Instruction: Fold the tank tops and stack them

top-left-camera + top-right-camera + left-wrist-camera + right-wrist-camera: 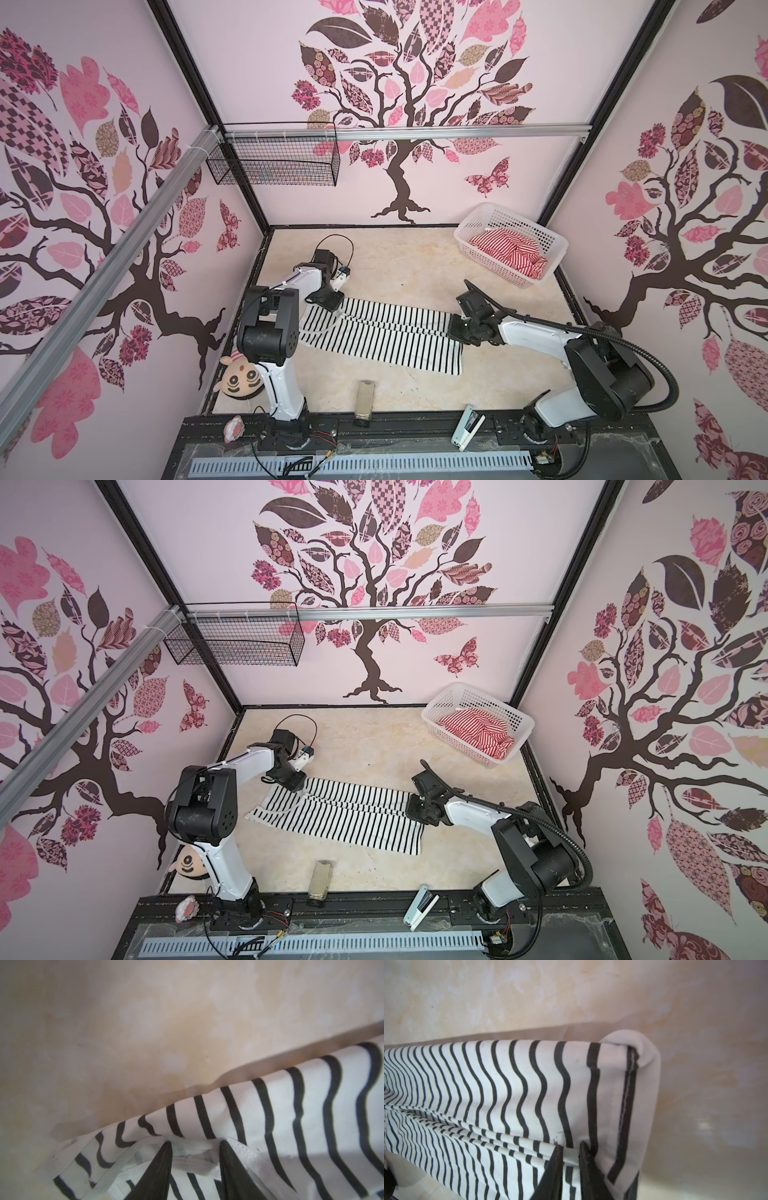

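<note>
The black-and-white tank top lies flat across the middle of the table, folded lengthwise with a crease along it. My left gripper is at its far left corner. Its jaws stand apart, the tips resting on the white trim. My right gripper is at the right end, its jaws nearly together with a fold of the striped cloth between them. The red-and-white tank top lies crumpled in the white basket.
A plush toy lies beside the left arm's base. A brownish box and a white stapler-like tool sit at the front edge. A black wire basket hangs on the back rail. Walls close in three sides.
</note>
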`<state>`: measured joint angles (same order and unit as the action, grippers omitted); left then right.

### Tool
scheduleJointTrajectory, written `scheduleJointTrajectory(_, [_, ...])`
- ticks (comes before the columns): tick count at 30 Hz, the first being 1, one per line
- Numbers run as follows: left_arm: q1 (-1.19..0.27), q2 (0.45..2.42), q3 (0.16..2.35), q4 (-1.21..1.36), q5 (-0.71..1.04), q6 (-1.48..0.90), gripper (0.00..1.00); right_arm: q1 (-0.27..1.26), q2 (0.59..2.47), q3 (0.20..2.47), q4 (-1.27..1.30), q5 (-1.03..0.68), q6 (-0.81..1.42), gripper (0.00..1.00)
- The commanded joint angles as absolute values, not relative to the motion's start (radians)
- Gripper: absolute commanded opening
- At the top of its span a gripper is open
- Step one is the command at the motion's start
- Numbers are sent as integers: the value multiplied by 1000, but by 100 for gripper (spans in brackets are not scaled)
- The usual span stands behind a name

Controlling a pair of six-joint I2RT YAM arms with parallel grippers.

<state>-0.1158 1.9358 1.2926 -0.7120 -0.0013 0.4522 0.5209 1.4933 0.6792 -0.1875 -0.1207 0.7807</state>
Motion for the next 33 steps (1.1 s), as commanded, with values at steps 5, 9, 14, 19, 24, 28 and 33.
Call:
scheduleJointTrajectory(5, [-236, 2197, 1644, -798, -54, 496, 42, 525, 1479, 626, -230, -89, 844, 20])
scheduleJointTrajectory(9, [-296, 2375, 1946, -848, -78, 471, 42, 567, 1430, 594, -227, -69, 914, 21])
scheduleJointTrajectory(14, [-307, 2511, 2252, -909, -114, 404, 42, 711, 1425, 609, -245, -25, 1001, 22])
scheduleJointTrajectory(19, [-294, 2371, 2162, -840, -93, 352, 43, 820, 1394, 678, -336, 20, 1026, 22])
scheduleJointTrajectory(24, [-293, 2134, 1885, -757, -32, 350, 44, 822, 1276, 733, -411, 88, 995, 26])
scheduleJointTrajectory(28, [-304, 1998, 1692, -761, 59, 350, 44, 811, 1292, 777, -426, 166, 931, 27])
scheduleJointTrajectory(33, [-318, 1928, 1496, -767, 113, 347, 44, 775, 1361, 752, -303, 164, 833, 27])
